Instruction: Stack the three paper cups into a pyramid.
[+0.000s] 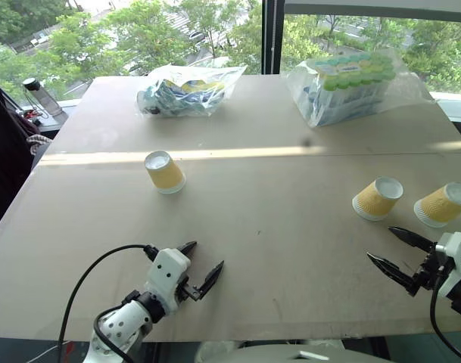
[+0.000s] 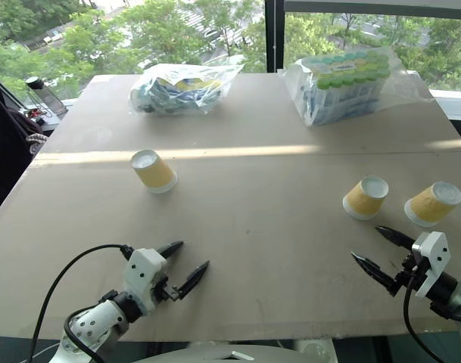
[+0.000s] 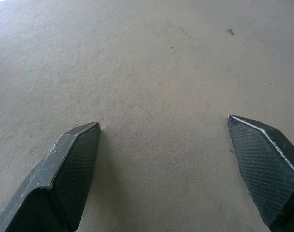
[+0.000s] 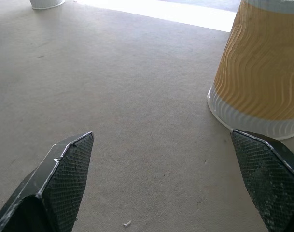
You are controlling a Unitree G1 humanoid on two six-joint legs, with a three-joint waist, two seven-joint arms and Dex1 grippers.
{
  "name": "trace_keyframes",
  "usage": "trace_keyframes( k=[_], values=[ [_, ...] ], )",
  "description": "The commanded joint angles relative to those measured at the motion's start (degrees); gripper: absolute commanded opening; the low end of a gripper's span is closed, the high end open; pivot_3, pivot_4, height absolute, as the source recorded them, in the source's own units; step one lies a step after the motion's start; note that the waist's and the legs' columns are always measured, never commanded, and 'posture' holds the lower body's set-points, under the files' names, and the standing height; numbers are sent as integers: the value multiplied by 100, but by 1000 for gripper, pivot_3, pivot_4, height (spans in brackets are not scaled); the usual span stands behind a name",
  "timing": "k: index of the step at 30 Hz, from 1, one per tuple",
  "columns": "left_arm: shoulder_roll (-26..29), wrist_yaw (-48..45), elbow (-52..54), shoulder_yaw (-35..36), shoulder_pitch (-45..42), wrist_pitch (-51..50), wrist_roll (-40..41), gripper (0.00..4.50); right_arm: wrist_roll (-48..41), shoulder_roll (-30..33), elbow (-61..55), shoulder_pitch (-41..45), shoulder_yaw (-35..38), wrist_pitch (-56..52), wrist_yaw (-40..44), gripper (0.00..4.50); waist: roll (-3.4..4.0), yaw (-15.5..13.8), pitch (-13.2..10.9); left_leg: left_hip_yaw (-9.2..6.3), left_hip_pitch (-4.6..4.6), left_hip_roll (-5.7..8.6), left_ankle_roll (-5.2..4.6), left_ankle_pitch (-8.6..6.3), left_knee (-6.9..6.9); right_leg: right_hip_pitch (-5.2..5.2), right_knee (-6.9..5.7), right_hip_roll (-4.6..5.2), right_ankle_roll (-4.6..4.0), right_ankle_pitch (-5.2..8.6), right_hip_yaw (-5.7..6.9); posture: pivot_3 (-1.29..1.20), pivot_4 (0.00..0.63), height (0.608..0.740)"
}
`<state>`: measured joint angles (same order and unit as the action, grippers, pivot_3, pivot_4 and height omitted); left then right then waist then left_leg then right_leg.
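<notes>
Three yellow paper cups stand apart, upside down on the tan table [image 1: 275,227]. One cup [image 1: 164,172] is at the middle left. Another cup [image 1: 378,199] and a third cup [image 1: 443,204] sit side by side at the right; no pyramid is formed. My left gripper [image 1: 206,257] hovers open near the front edge, well short of the left cup, with bare table between its fingers [image 3: 74,164]. My right gripper [image 1: 381,243] is open just in front of the two right cups, empty. In the right wrist view the nearer cup [image 4: 262,72] stands close beyond one fingertip [image 4: 267,169].
Two clear bags of packaged goods lie at the table's back: one bag [image 1: 186,92] at left centre, the other bag [image 1: 351,85] at the right. A dark-capped bottle [image 1: 41,94] stands off the table's far left corner. A window is behind.
</notes>
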<state>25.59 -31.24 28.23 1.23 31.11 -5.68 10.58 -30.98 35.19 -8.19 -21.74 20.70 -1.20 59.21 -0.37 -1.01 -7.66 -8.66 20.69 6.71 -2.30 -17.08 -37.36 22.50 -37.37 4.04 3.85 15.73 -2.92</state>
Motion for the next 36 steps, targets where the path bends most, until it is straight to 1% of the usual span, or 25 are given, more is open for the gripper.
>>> trace_keyframes(
  k=[1, 4, 8, 16, 22, 24, 25, 27, 29, 32, 36],
  values=[
    [-69, 10, 174, 15, 163, 66, 104, 4364, -33, 93, -127, 24, 114, -66, -45, 4500, -1, 0, -1, 0, 0, 0, 0, 0, 0, 0, 0, 0, 0, 0, 0, 0, 150, 740],
    [-135, -124, 184, -37, 292, 254, 261, 4364, 8, 198, -157, 76, 122, -241, -109, 4500, -1, 4, -2, 2, 0, 0, 0, 0, 0, 0, 1, 0, 0, 0, -3, 0, 150, 740],
    [-129, -220, 120, -14, 299, 417, 276, 4364, 37, 215, -123, 89, 101, -227, -79, 4500, -8, -2, -8, 1, 1, 0, 0, 0, 0, 0, 2, 0, 0, 0, 0, 0, 150, 740],
    [-127, -341, 42, 29, 351, 646, 297, 4364, 57, 94, 176, 178, 183, 20, -56, 4500, -20, -11, -18, -1, 3, 0, 0, 0, 0, 0, 7, 0, 0, 0, 3, 0, 150, 740],
    [-90, -455, 19, 141, 263, 731, 434, 4364, -113, -21, 448, 477, 408, 69, -246, 4500, -17, -6, -21, 0, 3, 0, 0, 0, 0, 0, 7, 0, 0, 0, 2, 0, 150, 740],
    [96, -732, 144, 260, -90, 581, 817, 4364, -91, -25, 499, 790, 432, -121, -585, 4500, -16, -1, -22, 0, 2, 0, 0, 0, 0, 0, 7, 0, 0, 0, 2, 0, 150, 740],
    [272, -997, 259, 300, -334, 416, 1160, 4364, -116, -66, 524, 1018, 427, -201, -772, 4500, -17, 1, -22, -1, 2, 0, 1, 0, 0, 0, 6, 0, 0, 0, 3, 0, 150, 740],
    [656, -1502, 416, 303, -807, 295, 1554, 4364, -125, -130, 576, 1354, 355, -264, -928, 4500, -13, 3, -26, -2, 0, 0, 3, 2, -3, 0, -8, -1, -1, -1, 6, 0, 150, 740],
    [925, -1765, 472, 317, -1227, 225, 1759, 4364, -47, -182, 681, 1556, 274, -305, -997, 4500, -8, 2, -23, -7, -1, 0, 6, 4, -9, 4, -21, -1, -3, -2, 13, 0, 150, 740],
    [1344, -2149, 575, 458, -1939, -195, 2386, 4364, 111, -250, 1041, 1841, 153, -169, -985, 4500, -5, 23, -21, -4, 1, 0, 6, 5, -5, 6, -14, -2, -3, -1, 23, 0, 150, 740],
    [1766, -2547, 675, 626, -2338, -602, 2970, 4364, 176, -318, 1419, 2022, 84, 113, -752, 4500, -4, 45, -26, 7, 6, 0, 5, 5, -6, 15, -4, -3, -3, -1, 23, 0, 150, 740]
  ],
)
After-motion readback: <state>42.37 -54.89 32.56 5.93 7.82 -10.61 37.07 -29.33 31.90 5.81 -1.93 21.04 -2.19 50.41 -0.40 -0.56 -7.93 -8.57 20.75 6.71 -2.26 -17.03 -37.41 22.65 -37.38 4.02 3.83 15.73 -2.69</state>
